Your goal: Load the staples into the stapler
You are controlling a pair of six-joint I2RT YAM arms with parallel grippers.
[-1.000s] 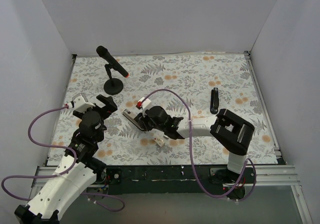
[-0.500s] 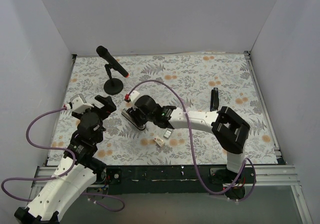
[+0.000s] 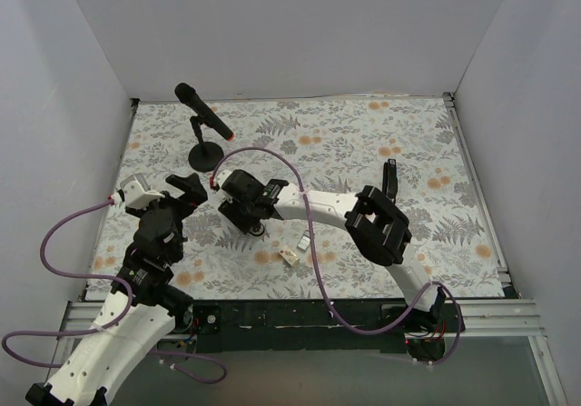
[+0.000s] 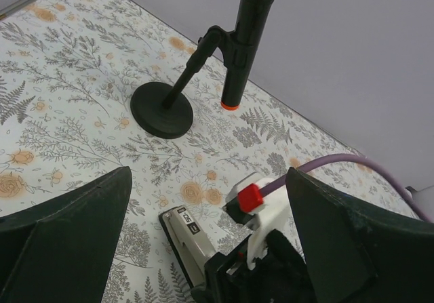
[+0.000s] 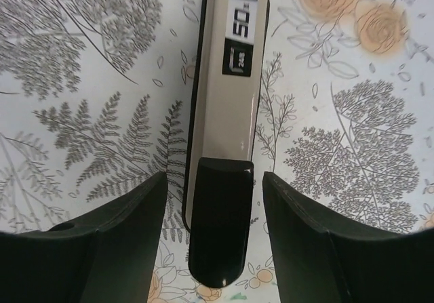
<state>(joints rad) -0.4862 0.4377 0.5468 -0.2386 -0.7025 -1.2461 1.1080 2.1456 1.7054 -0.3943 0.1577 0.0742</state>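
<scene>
The stapler (image 5: 230, 99) lies flat on the floral table, silver-grey with a black rear end; it also shows in the left wrist view (image 4: 184, 235) and, mostly hidden under my right gripper, in the top view (image 3: 231, 213). My right gripper (image 5: 215, 249) (image 3: 240, 206) is open and straddles the stapler's black end, with its fingers apart from it on both sides. My left gripper (image 4: 207, 249) (image 3: 191, 190) is open and empty, just left of the stapler's front end. The small staple box (image 3: 289, 256) and the grey staple block (image 3: 303, 242) lie on the table nearer the front.
A black microphone (image 3: 203, 111) on a round stand (image 4: 161, 110) stands at the back left, behind the stapler. A slim black object (image 3: 390, 181) lies at the right. The right arm's purple cable (image 4: 366, 160) arcs over the middle. White walls enclose the table.
My right gripper has turned and come down a little over the stapler's rear end. My left arm has shifted slightly. The box and staple block now show uncovered.
</scene>
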